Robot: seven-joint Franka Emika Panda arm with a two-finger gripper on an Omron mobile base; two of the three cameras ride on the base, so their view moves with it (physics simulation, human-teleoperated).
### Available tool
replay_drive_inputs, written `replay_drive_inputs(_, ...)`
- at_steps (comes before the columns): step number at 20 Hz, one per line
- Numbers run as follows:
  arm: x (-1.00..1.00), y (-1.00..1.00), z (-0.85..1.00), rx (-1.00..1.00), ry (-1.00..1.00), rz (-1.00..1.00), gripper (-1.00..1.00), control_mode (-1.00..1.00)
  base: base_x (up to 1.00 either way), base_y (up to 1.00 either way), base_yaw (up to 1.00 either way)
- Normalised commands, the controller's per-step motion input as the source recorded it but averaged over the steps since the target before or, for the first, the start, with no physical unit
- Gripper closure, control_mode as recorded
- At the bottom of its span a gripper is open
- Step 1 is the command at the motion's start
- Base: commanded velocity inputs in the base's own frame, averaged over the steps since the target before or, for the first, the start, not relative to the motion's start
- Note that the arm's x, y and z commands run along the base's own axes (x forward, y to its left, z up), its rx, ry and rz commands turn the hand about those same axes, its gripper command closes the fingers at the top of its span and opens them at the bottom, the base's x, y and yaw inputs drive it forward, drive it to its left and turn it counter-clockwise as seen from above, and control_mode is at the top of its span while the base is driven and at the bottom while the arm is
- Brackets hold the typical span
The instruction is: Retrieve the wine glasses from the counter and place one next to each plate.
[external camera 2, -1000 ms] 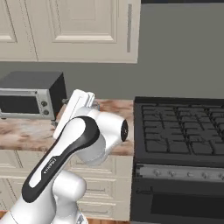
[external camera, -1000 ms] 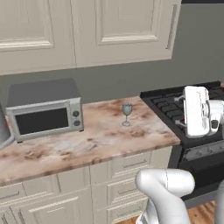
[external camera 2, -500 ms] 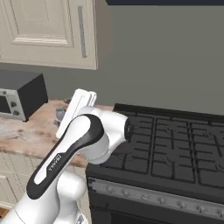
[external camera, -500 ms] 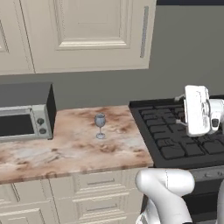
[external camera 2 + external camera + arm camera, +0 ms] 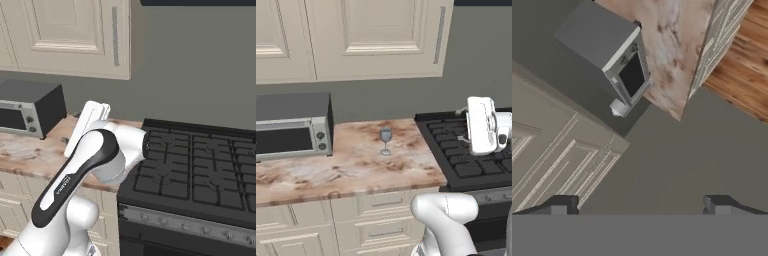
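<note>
One wine glass stands upright on the marbled counter, a little right of its middle and near the stove. My hand hangs over the stove, well to the right of the glass and above counter height. In the hand view the gripper is open, with nothing between its two dark fingertips; it faces the wall and the toaster oven. In the right base view my arm covers the part of the counter where the glass stands. The plates are out of view.
A grey toaster oven sits at the counter's left end, also seen from the right and from the hand. A black stove adjoins the counter on the right. Cream wall cabinets hang above. Wood floor lies below.
Both base views have shifted sideways as the base moved along the counter, bringing more of the stove into view. The glass has not moved on the counter. The gripper stays open.
</note>
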Motion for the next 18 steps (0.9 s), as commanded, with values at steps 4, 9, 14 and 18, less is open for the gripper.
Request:
replay_drive_inputs(4, 0.0, 0.0, 0.0, 0.0, 0.0, 0.0, -1.0, 1.0, -0.01, 0.4, 0.0)
replay_drive_inputs(9, 0.0, 0.0, 0.0, 0.0, 0.0, 0.0, -1.0, 1.0, 0.07, -0.01, -0.03)
replay_drive_inputs(14, 0.0, 0.0, 0.0, 0.0, 0.0, 0.0, -1.0, 1.0, 0.43, 0.07, -0.16)
replay_drive_inputs(18, 0.0, 0.0, 0.0, 0.0, 0.0, 0.0, -1.0, 1.0, 0.66, 0.65, -0.17)
